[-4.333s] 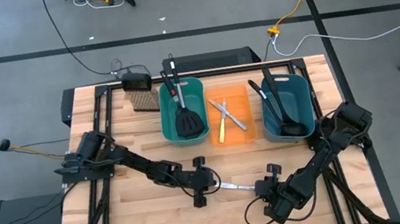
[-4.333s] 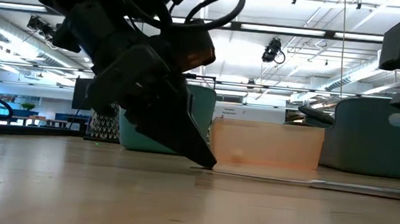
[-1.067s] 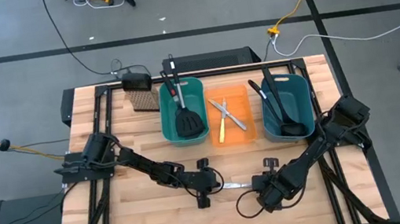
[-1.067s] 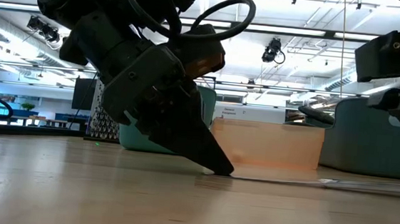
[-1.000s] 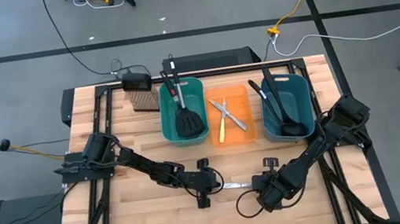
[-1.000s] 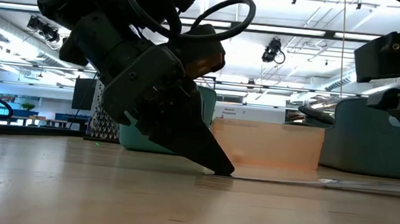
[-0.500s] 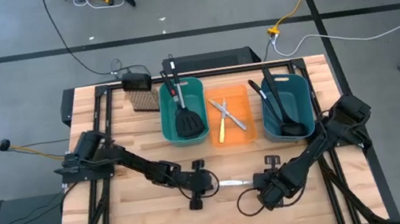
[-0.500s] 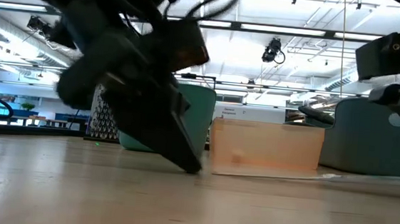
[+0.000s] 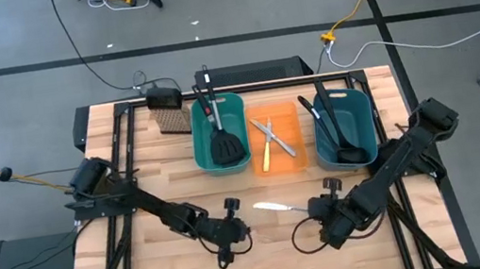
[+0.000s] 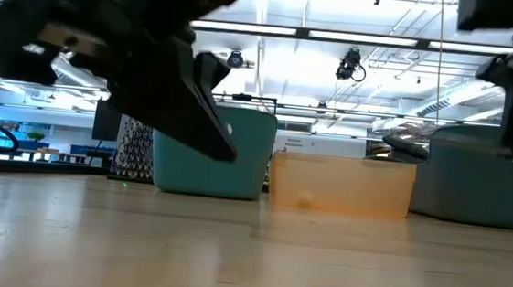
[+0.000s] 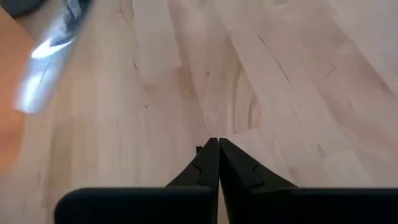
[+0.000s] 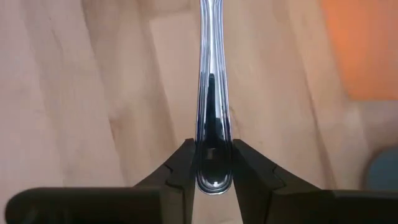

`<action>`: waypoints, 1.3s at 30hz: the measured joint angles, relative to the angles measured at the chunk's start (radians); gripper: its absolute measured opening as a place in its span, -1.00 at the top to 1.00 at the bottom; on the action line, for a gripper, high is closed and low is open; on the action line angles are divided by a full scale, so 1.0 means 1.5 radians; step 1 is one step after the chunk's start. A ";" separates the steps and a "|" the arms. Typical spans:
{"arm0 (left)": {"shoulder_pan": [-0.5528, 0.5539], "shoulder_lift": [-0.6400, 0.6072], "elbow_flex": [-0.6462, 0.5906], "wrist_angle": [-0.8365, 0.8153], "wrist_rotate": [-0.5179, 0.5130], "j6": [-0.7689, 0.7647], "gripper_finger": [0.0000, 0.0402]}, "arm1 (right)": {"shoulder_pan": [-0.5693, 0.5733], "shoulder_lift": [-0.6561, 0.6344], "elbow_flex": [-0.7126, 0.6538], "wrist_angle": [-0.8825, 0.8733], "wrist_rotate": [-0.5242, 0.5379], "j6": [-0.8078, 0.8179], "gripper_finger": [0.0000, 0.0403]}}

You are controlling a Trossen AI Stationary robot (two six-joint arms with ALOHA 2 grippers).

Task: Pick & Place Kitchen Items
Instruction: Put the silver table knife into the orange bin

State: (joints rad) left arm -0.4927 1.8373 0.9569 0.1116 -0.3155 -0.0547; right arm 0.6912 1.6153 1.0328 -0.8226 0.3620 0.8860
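A slim silver table knife [image 9: 279, 207] hangs just above the wooden table's middle, with my right gripper [image 9: 313, 211] shut on its handle. The blade points toward the table's left. My left gripper [image 9: 239, 236] hovers shut to the left of the blade tip, touching nothing. In the left wrist view its tips [image 11: 215, 147] meet over bare wood, and the blade [image 11: 50, 50] shows blurred, off to one side. In the low view my left gripper [image 10: 224, 150] is raised off the table. My right gripper pinches the knife's handle at its free end [image 12: 213, 163] between its two fingers, one on each long edge. The fingers slant down from the table's right. The knife sticks out beyond them toward the left, roughly level and clear of the table.
At the back stand a teal bin [image 9: 199, 150] with black spatulas, an orange bin [image 9: 284, 120] with silver knives and a yellow-handled knife, and another teal bin [image 9: 367, 125] with black ladles. A black-topped metal grater stands at the far left. Bare wood lies near the front.
My left gripper has risen off the knife's blade end and drawn back toward the table's left and near edge, rolling as it went. My right gripper has gone up with the handle. The knife's handle end came up first, then the whole knife left the table.
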 joint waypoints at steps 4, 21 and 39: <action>-0.017 -0.025 -0.010 -0.004 -0.016 0.012 0.98 | 0.023 -0.045 0.000 -0.006 0.051 0.023 0.56; -0.033 -0.500 -0.320 0.152 -0.067 0.028 0.98 | 0.058 -0.241 -0.029 0.053 0.258 -0.115 0.56; 0.046 -0.886 -0.567 0.121 -0.111 -0.026 0.98 | 0.010 -0.481 -0.170 0.491 0.287 -0.560 0.56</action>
State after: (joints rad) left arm -0.4234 0.5078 0.1065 0.2924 -0.4821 -0.0932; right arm 0.7066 0.8941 0.7776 -0.0866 0.7920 0.0462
